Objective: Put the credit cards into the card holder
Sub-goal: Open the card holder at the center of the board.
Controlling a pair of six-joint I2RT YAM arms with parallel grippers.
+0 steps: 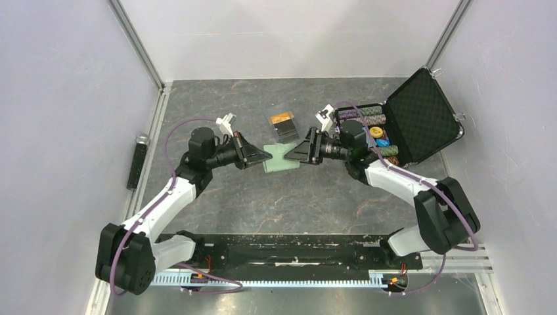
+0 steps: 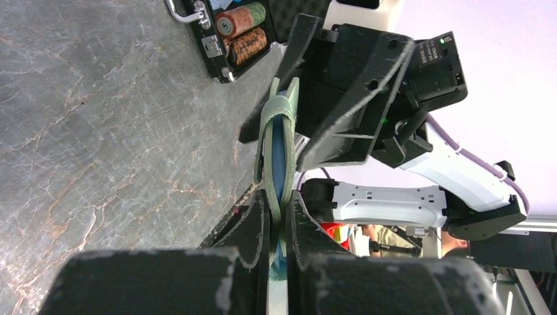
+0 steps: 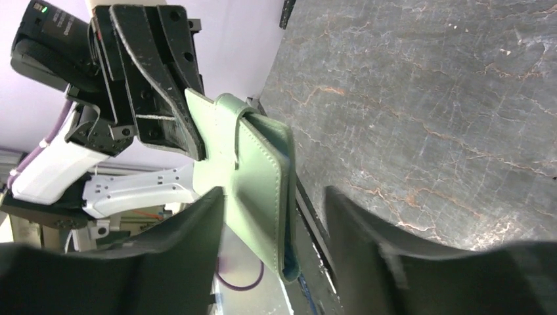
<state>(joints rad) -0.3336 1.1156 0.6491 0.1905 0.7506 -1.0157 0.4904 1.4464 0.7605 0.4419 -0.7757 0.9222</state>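
Left wrist view is showing the left gripper (image 2: 279, 207) clamping tight on 1 edge of the card holder (image 2: 274, 151), its 2 fingers pressing the green covers together with a strip of blue lining peeking out between them. Opposite it, the right gripper (image 3: 274, 191) is sitting with its jaws apart, 1 finger on each side of the holder's far end and touching neither face in its own wrist view. The holder is hanging between the 2 arms over the middle of the table (image 1: 295, 210), folded shut with its tab wrapping round the edge.

As I judge it, the step in hand is passing the holder over and getting it open. Doing that well is calling for a firm, steady pinch from the left arm while the right backs straight off along its own axis, so that neither finger is dragging the covers askew. The right is then needing a fresh hold on the tab alone, not on both covers.

Counting: 1 card holder; 1 open black case (image 1: 427, 118) at the right with rows of poker chips (image 1: 376, 131); and the credit cards (image 1: 284, 125) lying just behind the holder, 1 orange and 1 dark showing from above, though more may be stacked beneath, too small to tell.
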